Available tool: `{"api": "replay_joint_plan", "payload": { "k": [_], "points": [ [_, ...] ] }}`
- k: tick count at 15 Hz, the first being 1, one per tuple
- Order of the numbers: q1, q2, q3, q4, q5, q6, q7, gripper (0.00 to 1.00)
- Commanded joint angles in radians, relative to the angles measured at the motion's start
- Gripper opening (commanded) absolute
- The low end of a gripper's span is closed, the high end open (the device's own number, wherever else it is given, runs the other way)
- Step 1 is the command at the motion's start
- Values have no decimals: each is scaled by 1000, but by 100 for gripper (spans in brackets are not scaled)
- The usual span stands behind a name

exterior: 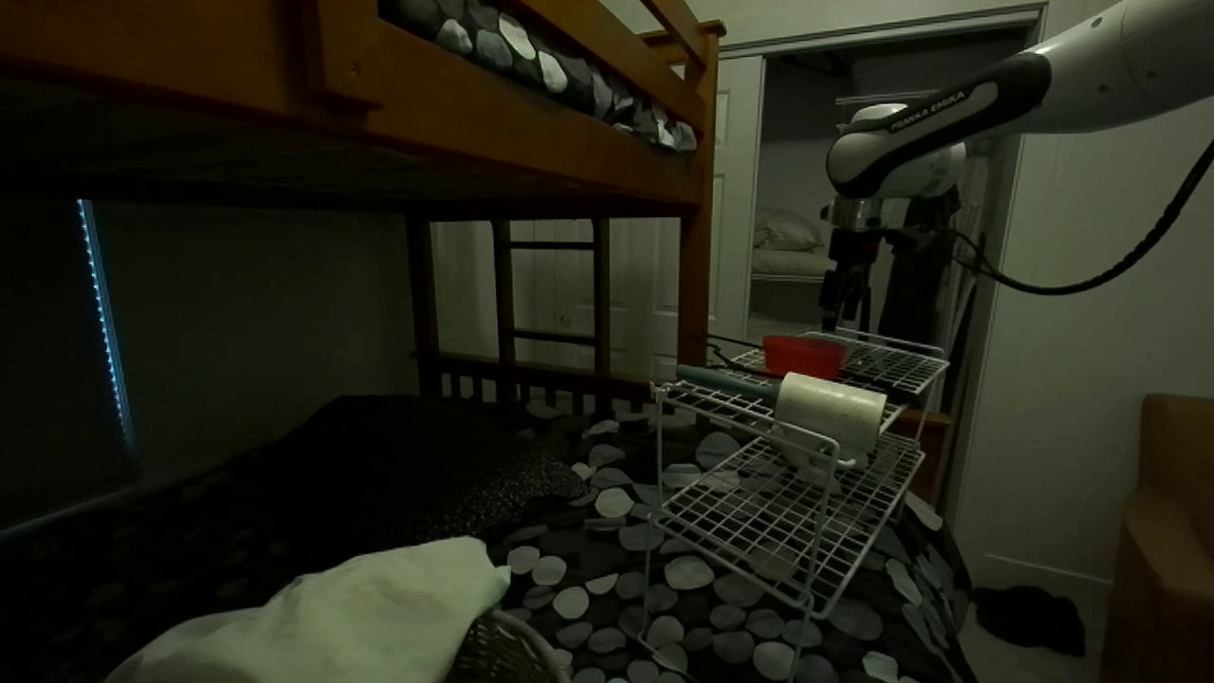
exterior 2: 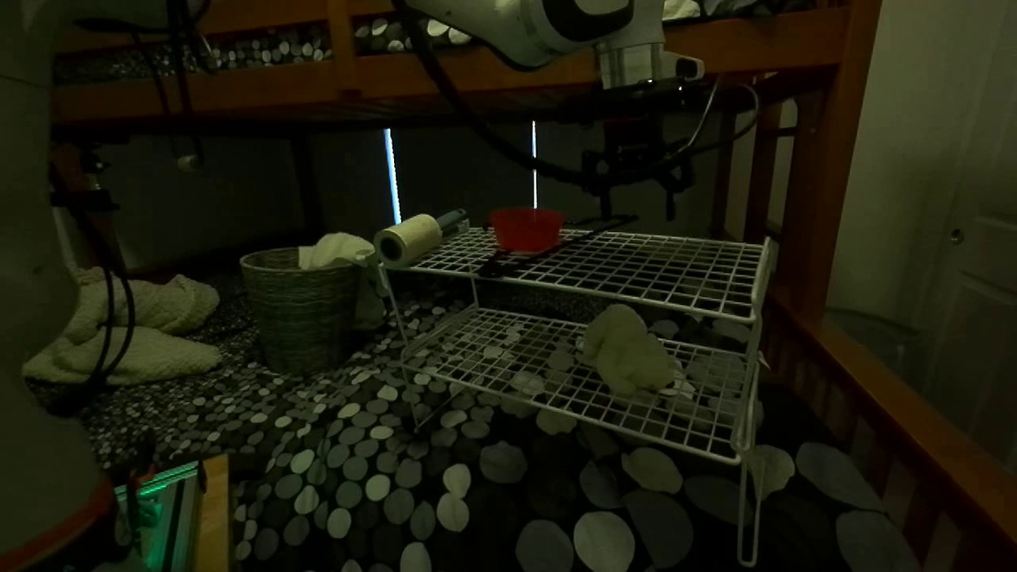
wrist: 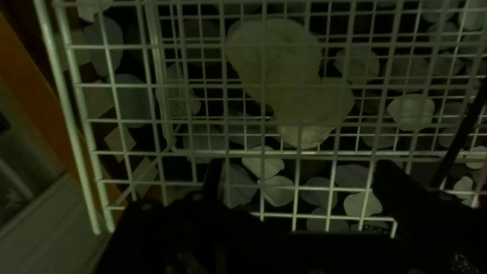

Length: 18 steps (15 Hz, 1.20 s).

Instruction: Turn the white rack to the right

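White and wiry, the rack under the bowl is probably light, stiff and slick, so the gripper, jaws apart, might best pinch the end rail farthest from the bowl.

The spotted bedspread carries the white rack, basket and blanket.

Rack on bed; bowl, roller on upper shelf; 1 bundle on lower shelf.
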Motion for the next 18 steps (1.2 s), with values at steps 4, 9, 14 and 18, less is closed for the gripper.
{"api": "replay_joint_plan", "payload": {
  "k": [4, 9, 14, 18],
  "points": [
    [-2, -74, -5, -160, 50, 240, -2, 100],
    [3, -123, -8, -229, 56, 233, 10, 100],
    [17, -152, -10, -285, 28, 176, 32, 100],
    [15, -135, -15, -318, 26, 239, 59, 100]
  ]
}}
